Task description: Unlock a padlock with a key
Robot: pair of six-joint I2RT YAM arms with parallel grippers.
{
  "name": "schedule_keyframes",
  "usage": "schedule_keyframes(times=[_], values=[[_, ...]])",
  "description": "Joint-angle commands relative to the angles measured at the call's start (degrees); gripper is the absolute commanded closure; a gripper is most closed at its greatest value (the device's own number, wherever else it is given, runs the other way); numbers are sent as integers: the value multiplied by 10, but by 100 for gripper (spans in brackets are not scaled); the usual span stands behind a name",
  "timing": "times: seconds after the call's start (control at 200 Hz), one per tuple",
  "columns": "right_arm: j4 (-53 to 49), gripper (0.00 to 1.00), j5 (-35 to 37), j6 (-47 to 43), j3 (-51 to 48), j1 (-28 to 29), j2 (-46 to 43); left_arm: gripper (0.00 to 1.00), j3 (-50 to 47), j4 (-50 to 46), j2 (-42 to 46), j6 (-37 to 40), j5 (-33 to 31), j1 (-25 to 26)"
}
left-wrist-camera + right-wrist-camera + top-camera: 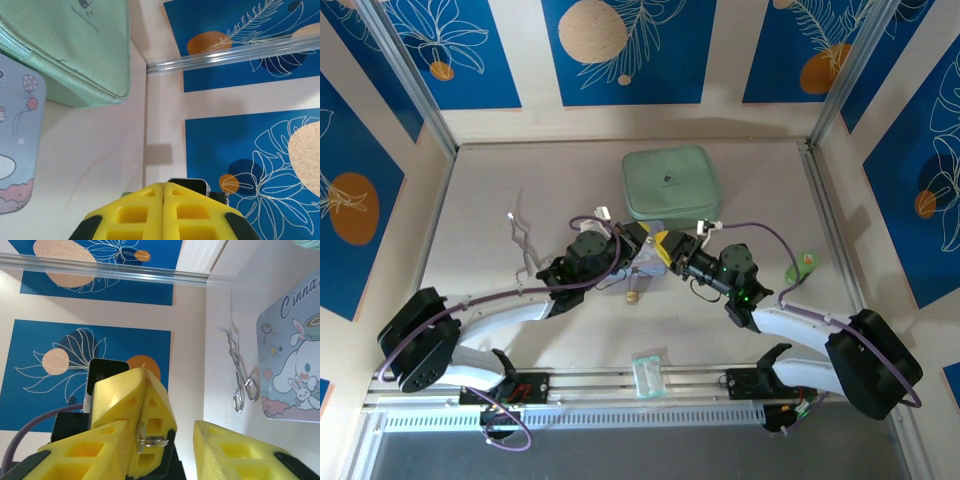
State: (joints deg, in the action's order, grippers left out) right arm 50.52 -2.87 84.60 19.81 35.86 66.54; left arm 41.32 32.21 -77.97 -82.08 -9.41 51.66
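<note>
While the L gripper (pixel 164 190) is pinched tight w/ no gap, the R wrist view shows a small silver loop (pixel 152 441) poking out at its tips. Can't tell if that's the key's ring. R gripper (pixel 162 427) is wide, w/ the L tips between its fingers, holding nothing. Both meet over the tin (pixel 295 365).

Padlock (pixel 632 295): prob. the tiny gold thing on the table (pixel 500 190), just on the near side of the grippers, not touched. Too small to be sure.

Step, I think: getting the key ready, lock not opened yet. Next, one gripper must hold the lock steady, the other must line the key up w/ the hole & turn. Tiny parts, so go slow.
</note>
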Motion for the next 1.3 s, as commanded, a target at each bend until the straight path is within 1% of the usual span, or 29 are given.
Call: schedule_keyframes(times=[0.0, 0.055, 0.15, 0.21, 0.33, 0.41, 0.52, 0.62, 0.76, 0.83, 0.951, 0.976, 1.001, 1.026, 1.071, 1.111, 1.171, 1.296], values=[[2, 64, -18, -37, 11, -4, 4, 100, 15, 21, 10, -15, 24, 6], [6, 65, -28, -40, 15, -9, 12, 100, 16, 18, 14, -13, 25, 7], [48, 65, -38, -34, 12, -13, 30, 100, 22, -16, 25, -6, 24, 8], [63, 66, -44, -36, 16, -12, 39, 100, 20, -19, 25, -9, 29, 8], [81, 73, -49, -37, 23, -3, 55, 100, 15, -11, 21, -18, 35, 8], [96, 74, -49, -35, 19, -2, 59, 100, 9, -17, 25, -17, 24, 8], [92, 72, -48, -36, 18, -1, 58, 100, 3, -7, 26, -16, 15, 9], [85, 68, -52, -34, 21, 3, 59, 100, 6, -12, 22, -15, 14, 8], [85, 69, -50, -30, 19, 8, 63, 100, 10, 1, 12, -10, 14, 8], [94, 73, -47, -24, 16, 10, 64, 100, 14, -9, 9, -7, 11, 8], [99, 77, -49, -13, 15, 10, 62, 100, 11, -3, 2, -8, 9, 7], [101, 76, -46, -10, 13, 11, 61, 100, 9, 1, 2, -8, 7, 7], [102, 72, -45, -9, 10, 11, 60, 100, 8, 2, 2, -8, 4, 7], [99, 66, -43, -7, 9, 11, 58, 100, 8, 1, 2, -7, 3, 6], [92, 52, -38, -4, 5, 11, 54, 100, 11, -1, 3, -3, 2, 6], [86, 46, -36, -3, 2, 10, 51, 100, 13, -5, 3, -1, 2, 7], [86, 44, -31, 1, -2, 10, 48, 100, 16, -2, 0, 0, 3, 6], [99, 47, -20, 8, -6, 15, 46, 100, 15, 13, -6, -6, 4, 6]])
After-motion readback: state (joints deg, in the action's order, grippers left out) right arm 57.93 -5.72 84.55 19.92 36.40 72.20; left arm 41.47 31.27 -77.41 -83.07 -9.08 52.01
